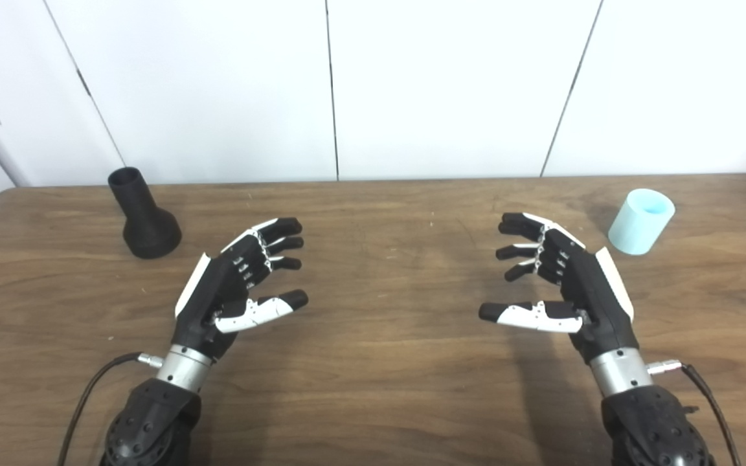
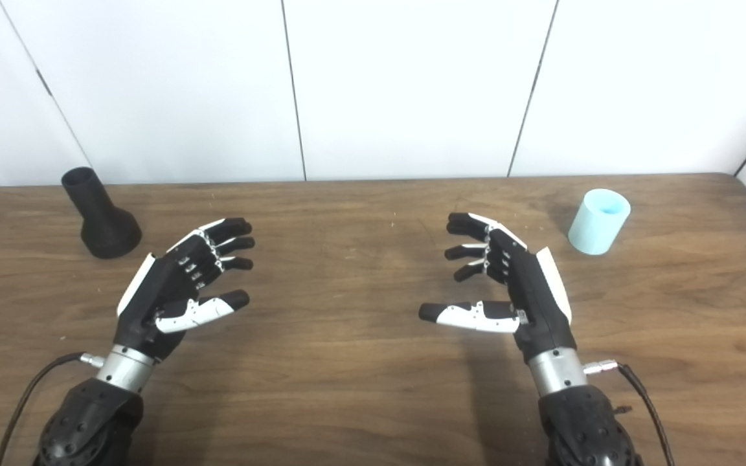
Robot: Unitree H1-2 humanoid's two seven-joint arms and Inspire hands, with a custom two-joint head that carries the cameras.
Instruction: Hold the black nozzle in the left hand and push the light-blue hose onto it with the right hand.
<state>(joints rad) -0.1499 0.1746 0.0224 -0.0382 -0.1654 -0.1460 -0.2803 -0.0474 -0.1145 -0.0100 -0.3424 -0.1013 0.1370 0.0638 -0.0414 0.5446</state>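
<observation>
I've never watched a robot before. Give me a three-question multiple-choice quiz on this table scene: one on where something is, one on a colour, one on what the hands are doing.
1. Where does the black nozzle stand?
A. far left of the table
B. in the left hand
C. beside the hose

2. What colour is the short hose at far right?
A. red
B. light blue
C. black

3. What state are the two hands in?
A. both open and empty
B. each gripping a part
C. clasped together

Answers:
1. A, it stands wide end down on the table, apart from the left hand.
2. B, its pale blue stands out against the brown wood.
3. A, the left hand and right hand have spread fingers and hold nothing.
</observation>
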